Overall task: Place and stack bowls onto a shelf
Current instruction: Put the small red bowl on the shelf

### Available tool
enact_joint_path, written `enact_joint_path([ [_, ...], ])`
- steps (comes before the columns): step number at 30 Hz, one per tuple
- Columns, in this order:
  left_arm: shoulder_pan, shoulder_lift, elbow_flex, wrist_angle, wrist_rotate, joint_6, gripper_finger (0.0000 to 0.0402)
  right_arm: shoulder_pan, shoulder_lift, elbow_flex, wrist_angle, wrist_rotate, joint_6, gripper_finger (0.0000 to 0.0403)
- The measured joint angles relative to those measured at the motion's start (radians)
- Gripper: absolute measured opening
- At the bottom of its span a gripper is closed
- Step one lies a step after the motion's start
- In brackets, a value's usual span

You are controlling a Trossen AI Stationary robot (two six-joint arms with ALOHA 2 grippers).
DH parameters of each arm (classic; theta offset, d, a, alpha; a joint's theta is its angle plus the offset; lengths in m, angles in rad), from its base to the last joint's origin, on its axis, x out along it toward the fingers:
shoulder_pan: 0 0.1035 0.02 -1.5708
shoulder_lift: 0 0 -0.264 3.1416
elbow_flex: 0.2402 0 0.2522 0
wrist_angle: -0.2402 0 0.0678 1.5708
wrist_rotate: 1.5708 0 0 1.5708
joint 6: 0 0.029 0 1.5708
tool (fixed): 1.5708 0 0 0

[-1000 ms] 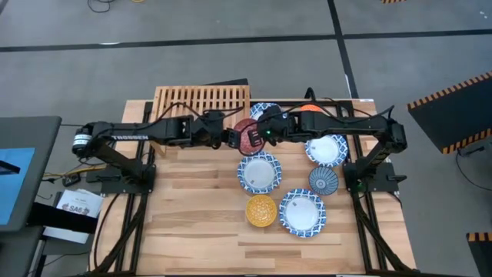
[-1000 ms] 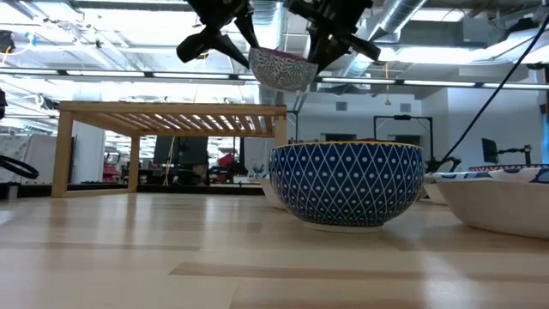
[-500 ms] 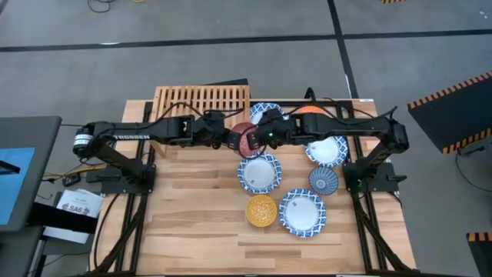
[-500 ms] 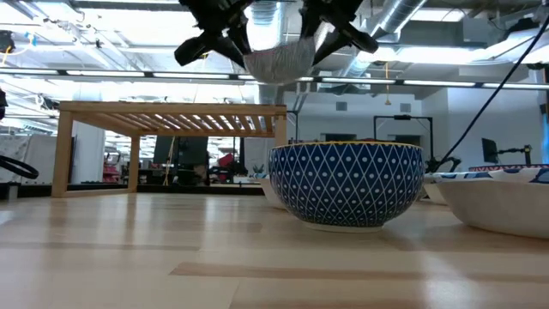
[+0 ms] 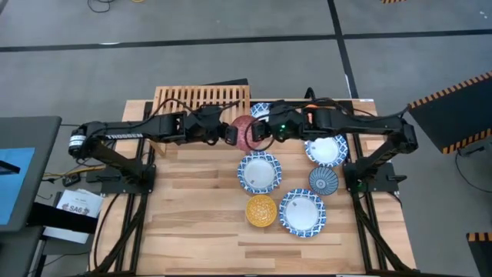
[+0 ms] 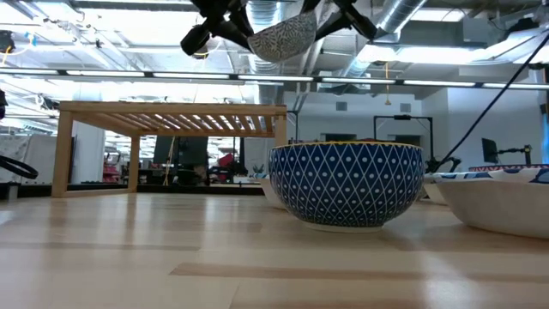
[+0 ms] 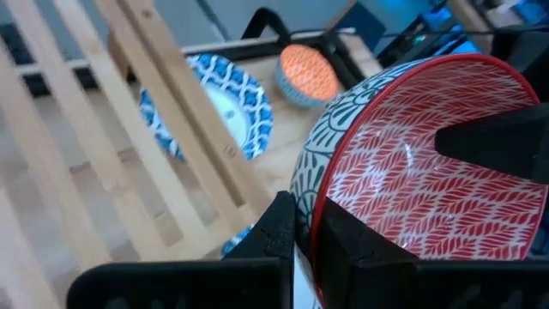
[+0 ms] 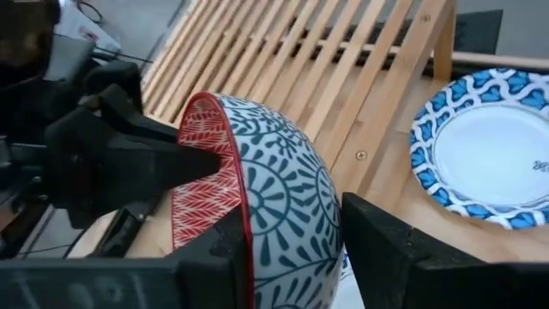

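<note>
Both arms reach in from the table's side edges and meet near its far edge, just off the shelf's (image 5: pixel 202 99) right end. The left gripper (image 5: pixel 231 135) is pinched tight on the rim of the red bowl (image 5: pixel 244 133), one finger inside and one outside, holding it up in the air and tipped on its side. The right gripper (image 5: pixel 262 132) sits at the bowl's opposite side with its fingers spread; they flank the bowl's patterned outer wall, though whether they still touch it is hard to judge.

The low view shows the red bowl (image 6: pixel 283 36) hanging well above the level of the shelf top (image 6: pixel 171 109) and tilted, which the overhead view cannot give. The left wrist view shows the red leaf-patterned inside of the bowl (image 7: pixel 420 184) and the clamped fingers (image 7: pixel 283 227) at its rim, with the orange bowl (image 7: pixel 307 72) and a blue-and-white bowl (image 7: pixel 225 103) on the table beyond the slats. The right wrist view shows the grey-and-teal outside of the bowl (image 8: pixel 274 202) between its own fingers (image 8: pixel 390 240).

Seven other bowls lie on the table right of the shelf; the yellow bowl (image 5: pixel 261 210) is nearest the front edge.
</note>
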Motion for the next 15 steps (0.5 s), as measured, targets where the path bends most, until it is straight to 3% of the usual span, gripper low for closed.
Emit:
enact_joint_path([
  [15,0.013,-0.011,-0.006,0.022,0.002,0.042,0.0001,-0.001,-0.044,0.001,0.008,-0.016,-0.062,0.0209],
])
